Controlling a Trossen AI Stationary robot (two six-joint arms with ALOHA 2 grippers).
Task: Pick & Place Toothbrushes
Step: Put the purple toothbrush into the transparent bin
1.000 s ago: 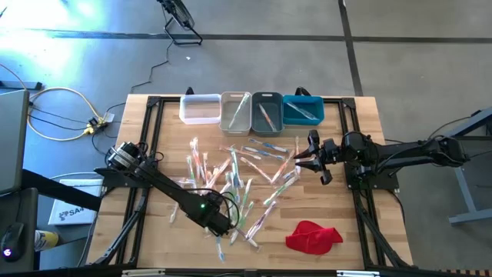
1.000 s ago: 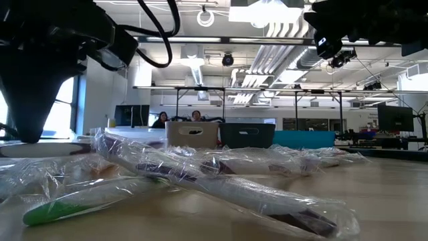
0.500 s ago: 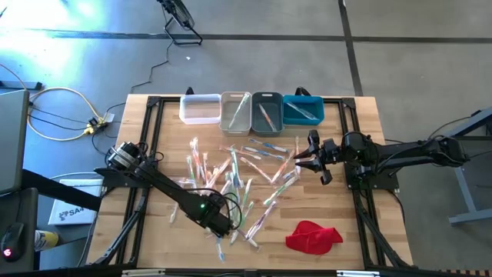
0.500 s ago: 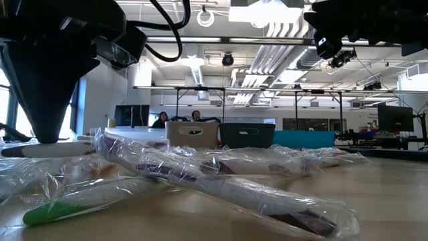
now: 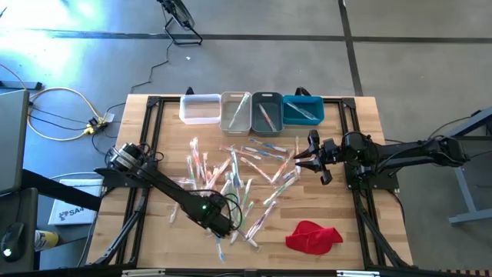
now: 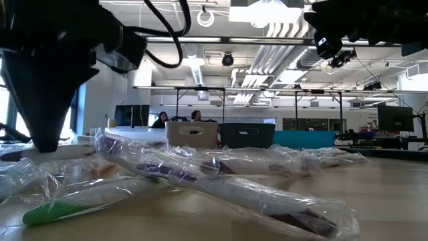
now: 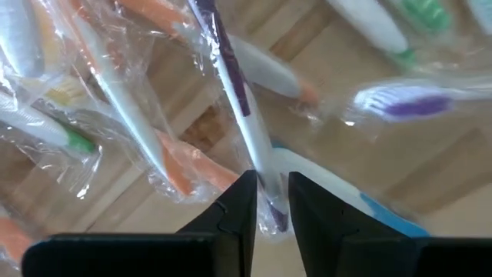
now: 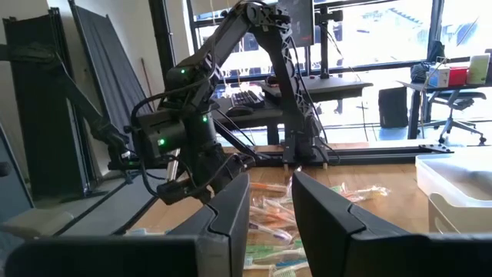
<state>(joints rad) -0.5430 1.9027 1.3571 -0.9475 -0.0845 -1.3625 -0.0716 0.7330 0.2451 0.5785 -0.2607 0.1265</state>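
Note:
Many wrapped toothbrushes (image 5: 238, 173) lie scattered on the wooden table. My left gripper (image 5: 223, 228) points straight down over the near end of the pile. Its fingers stand a little apart (image 7: 270, 185), one on each side of the lower end of a white-and-purple toothbrush (image 7: 234, 85). That toothbrush lies on top of other wrapped ones. My right gripper (image 5: 300, 160) hangs level above the table's right part, open (image 8: 269, 208) with nothing between its fingers. The low view shows the pile (image 6: 200, 171) from close up. My left gripper comes from above with one finger on each side of the white-and-purple toothbrush's handle end (image 7: 270, 209), across the stick. I cannot tell whether the fingers touch its clear wrapper. The toothbrush lies on the pile.
Four bins line the far edge: white (image 5: 200, 108), beige (image 5: 236, 111), grey (image 5: 267, 111) and blue (image 5: 302, 110), the last three with toothbrushes inside. A red cloth (image 5: 313, 235) lies near the front right. Bare wood shows at the table's left and right.
In the low view the dark shape of my left gripper has widened and shifted a little sideways over the pile, while the hand stays above the same spot. The toothbrushes lie as before.

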